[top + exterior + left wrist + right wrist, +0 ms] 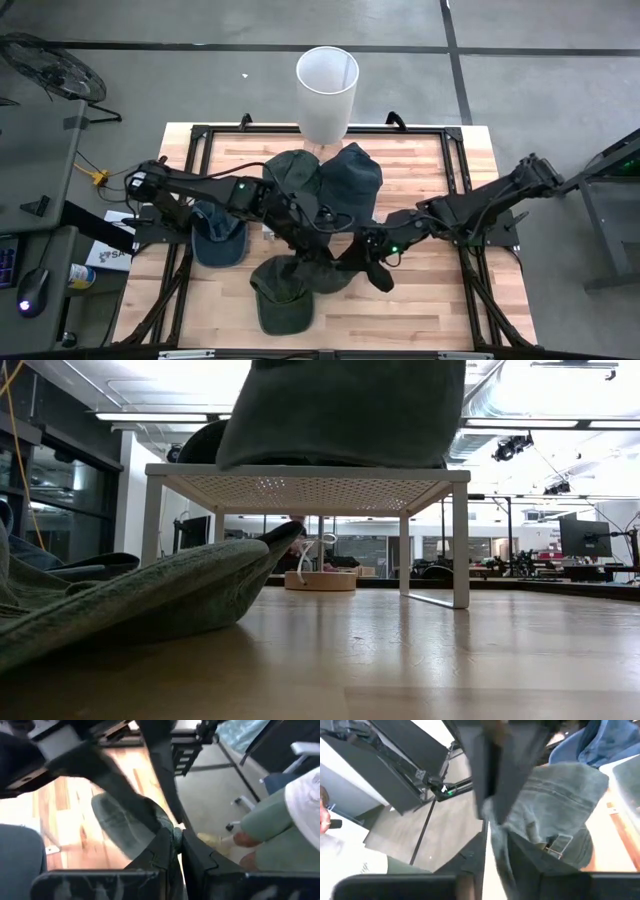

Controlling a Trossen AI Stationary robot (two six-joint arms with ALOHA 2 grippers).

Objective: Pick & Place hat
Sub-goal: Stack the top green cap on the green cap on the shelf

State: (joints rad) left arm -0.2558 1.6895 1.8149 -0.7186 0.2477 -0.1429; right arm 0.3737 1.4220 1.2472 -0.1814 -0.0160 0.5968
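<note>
While both arms meet over the middle of the wooden table [440, 300], the task stands at mid-transfer; a dark green hat [322, 268] hangs between the two grippers, lifted clear of the boards.

Left gripper [177, 845]: fingers narrow, pinched on a fold of green fabric, as its wrist view shows; it sits near the table's centre.

Right gripper [490, 827]: fingers closed on a grey-green denim-like cap panel with a metal buckle; it sits just beside the left gripper, toward the near edge.

Remaining hats: an olive cap [281, 300] lies flat near the near edge; a blue cap [218, 236] lies toward the left edge; two more dark caps [330, 178] lie by the far edge, close to the white bin [327, 92] that stands beyond that edge.

Judgement: nothing shows inside the bin, so no placement appears complete; the held hat seems to be passing from one arm to the other, or to be gripped by both; release by one gripper, carriage and placement are left, then the other caps.
</note>
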